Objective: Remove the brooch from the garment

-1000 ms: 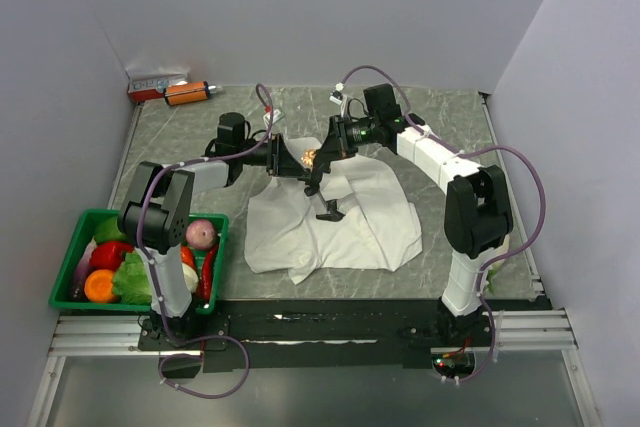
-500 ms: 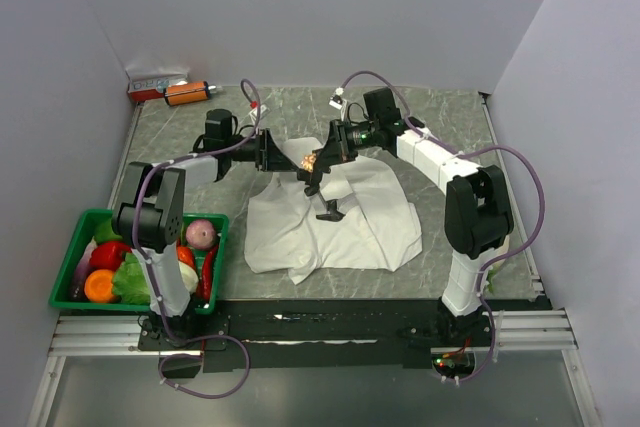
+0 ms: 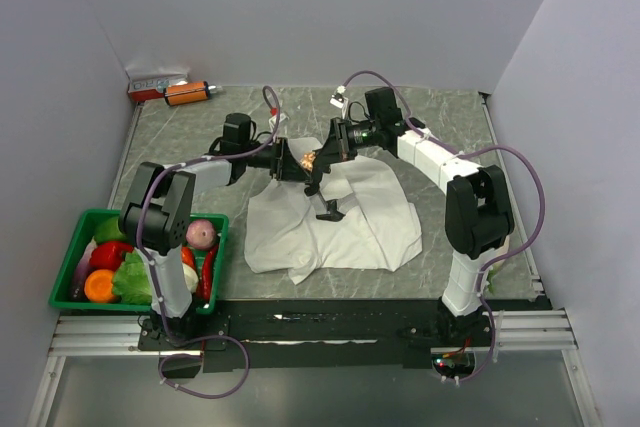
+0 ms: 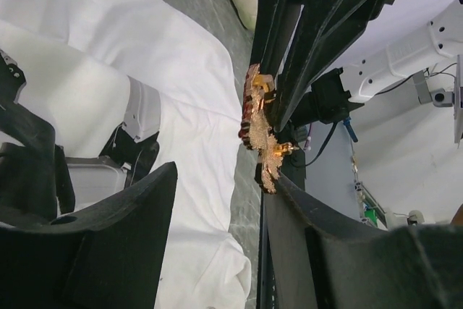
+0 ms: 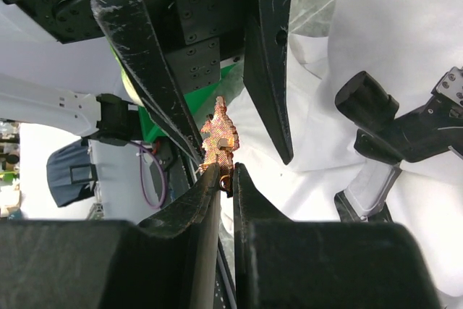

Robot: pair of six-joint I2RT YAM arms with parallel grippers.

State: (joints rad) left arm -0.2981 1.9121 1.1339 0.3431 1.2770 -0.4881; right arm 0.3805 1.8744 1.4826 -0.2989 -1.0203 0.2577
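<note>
The brooch (image 3: 312,157), a tiny glittering orange-gold piece, is held in the air above the far edge of the white garment (image 3: 340,222), apart from the cloth. My right gripper (image 3: 319,159) is shut on its lower end in the right wrist view (image 5: 226,170), and the brooch (image 5: 219,139) sticks out past the fingertips. My left gripper (image 3: 296,162) faces it from the left, open. In the left wrist view the brooch (image 4: 260,135) hangs at the tip of the left gripper's (image 4: 224,175) right-hand finger (image 4: 325,251). A black object shows over the garment.
A green basket (image 3: 150,215) of vegetables stands at the near left. An orange bottle (image 3: 188,93) and a small box (image 3: 155,82) lie at the far left corner. The two arms meet over the middle of the table.
My left gripper pulled back to the left half a second ago and has now come back up to the brooch. My right gripper has kept the brooch in the same place.
</note>
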